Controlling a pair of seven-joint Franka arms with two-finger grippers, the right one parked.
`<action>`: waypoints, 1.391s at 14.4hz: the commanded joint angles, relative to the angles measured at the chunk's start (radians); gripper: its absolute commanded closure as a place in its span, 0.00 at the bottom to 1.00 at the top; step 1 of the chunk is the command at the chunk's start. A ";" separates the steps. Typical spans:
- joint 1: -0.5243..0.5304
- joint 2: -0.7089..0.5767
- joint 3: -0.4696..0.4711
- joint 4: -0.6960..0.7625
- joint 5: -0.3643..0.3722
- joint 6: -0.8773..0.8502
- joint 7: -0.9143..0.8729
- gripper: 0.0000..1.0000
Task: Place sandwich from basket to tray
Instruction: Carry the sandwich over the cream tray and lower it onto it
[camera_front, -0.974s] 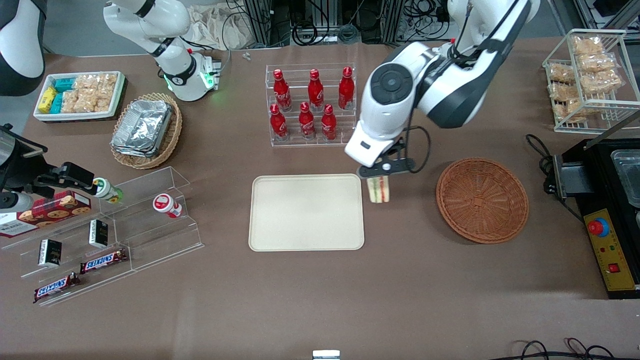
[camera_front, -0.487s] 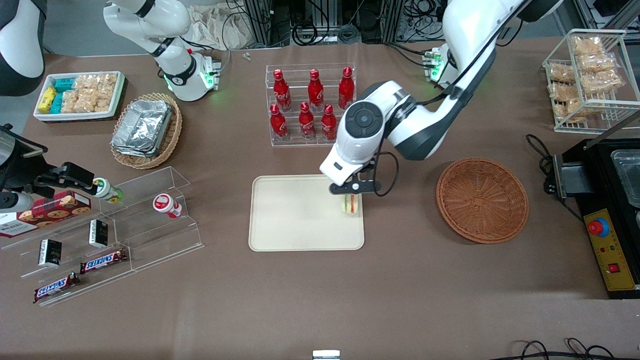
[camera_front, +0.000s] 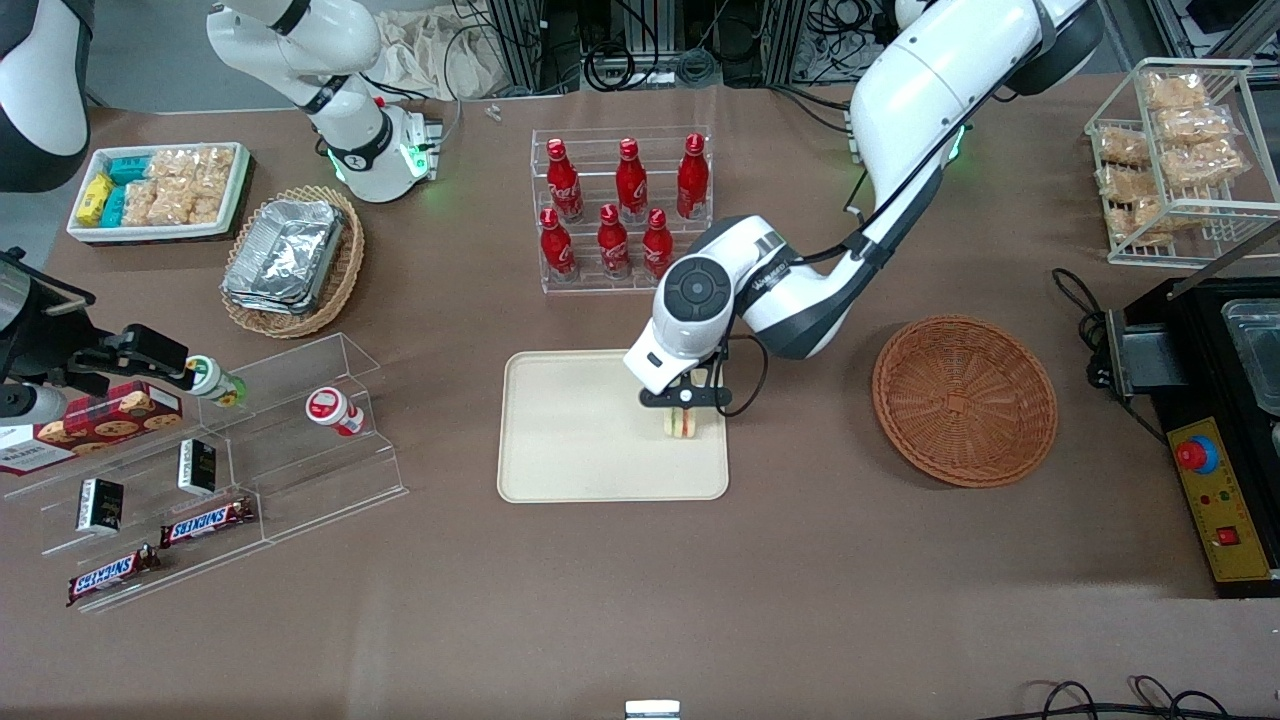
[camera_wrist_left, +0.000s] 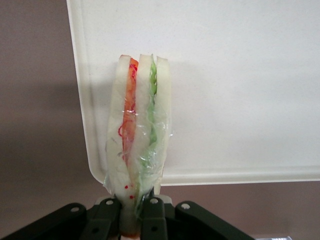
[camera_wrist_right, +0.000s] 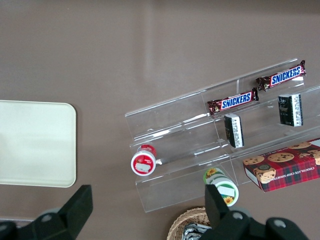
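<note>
We see the gripper (camera_front: 684, 398) of the left arm above the tray (camera_front: 570, 440), near the tray edge that faces the basket (camera_front: 964, 400), and its two fingers (camera_wrist_left: 109, 216) are clamped on the sandwich (camera_wrist_left: 137, 155). The sandwich sticks out past the fingertips with its orange and green layers standing on edge, and it hangs over the tray surface just inside the rim; we cannot tell if it touches the tray. The basket stands well apart from the fingers, toward the working arm's end of the table (camera_front: 800, 600).
</note>
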 joint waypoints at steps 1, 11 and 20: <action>0.007 0.041 0.015 0.030 0.023 0.018 0.002 1.00; -0.002 0.032 0.054 0.022 0.054 0.029 -0.151 0.00; 0.096 -0.361 0.052 -0.139 0.045 -0.243 -0.059 0.00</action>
